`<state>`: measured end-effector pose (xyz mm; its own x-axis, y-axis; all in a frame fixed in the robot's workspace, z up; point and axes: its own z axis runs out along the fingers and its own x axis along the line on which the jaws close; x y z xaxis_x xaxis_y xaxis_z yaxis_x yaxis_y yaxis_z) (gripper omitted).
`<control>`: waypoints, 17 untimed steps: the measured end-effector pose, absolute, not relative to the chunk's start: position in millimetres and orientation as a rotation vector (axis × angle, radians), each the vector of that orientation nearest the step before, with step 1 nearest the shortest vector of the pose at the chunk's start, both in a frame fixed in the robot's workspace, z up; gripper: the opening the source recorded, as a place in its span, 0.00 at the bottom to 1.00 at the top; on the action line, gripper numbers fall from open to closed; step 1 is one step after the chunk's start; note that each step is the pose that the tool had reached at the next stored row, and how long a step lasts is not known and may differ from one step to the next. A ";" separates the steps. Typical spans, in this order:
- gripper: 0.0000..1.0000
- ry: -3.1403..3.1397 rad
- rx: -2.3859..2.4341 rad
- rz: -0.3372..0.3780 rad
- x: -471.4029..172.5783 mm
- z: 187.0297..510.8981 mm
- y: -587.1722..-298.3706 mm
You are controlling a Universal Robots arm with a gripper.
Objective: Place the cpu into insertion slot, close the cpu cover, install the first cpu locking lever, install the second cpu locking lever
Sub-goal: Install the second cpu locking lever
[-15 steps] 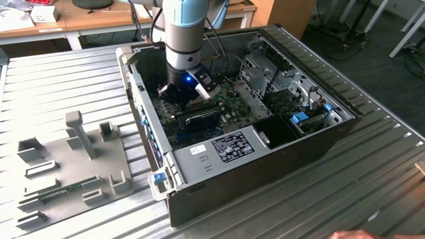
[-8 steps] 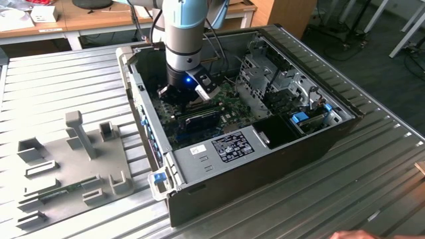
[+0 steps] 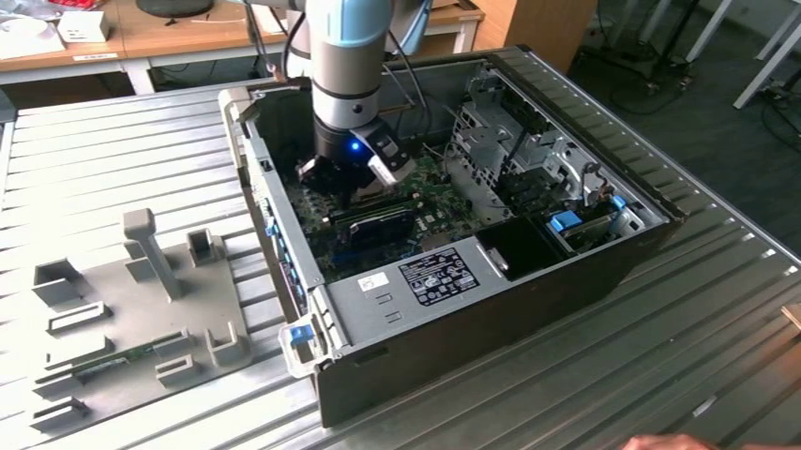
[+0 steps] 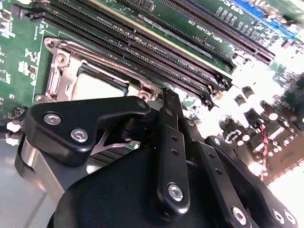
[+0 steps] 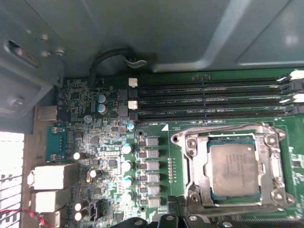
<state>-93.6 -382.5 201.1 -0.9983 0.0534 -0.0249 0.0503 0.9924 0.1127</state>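
Hovers low over the green board inside the case, gripper (image 3: 355,183) fingers (image 4: 171,107) drawn narrow, holding nothing. Lies seated in the insertion slot (image 5: 192,159), the cpu (image 5: 235,169), cpu cover (image 5: 278,161) framing it, just off the fingertips toward 10 o'clock in the second wrist view.

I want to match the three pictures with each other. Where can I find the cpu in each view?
Exterior view: hidden beneath the gripper inside the computer case.
First wrist view: the cpu sits in the insertion slot, framed by the cpu cover.
Second wrist view: cpu just beyond the gripper.
Shared landmark: the memory slots beside it.
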 end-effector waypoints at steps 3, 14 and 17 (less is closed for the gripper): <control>0.11 3.108 0.081 0.174 -93.7 208.3 -382.5; 0.11 3.108 0.081 0.174 -93.6 221.8 -382.5; 0.11 3.108 0.081 0.174 -90.6 221.9 -382.3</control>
<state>-90.6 -382.3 221.9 -0.9983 0.0537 -0.0246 0.0506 0.9924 0.1123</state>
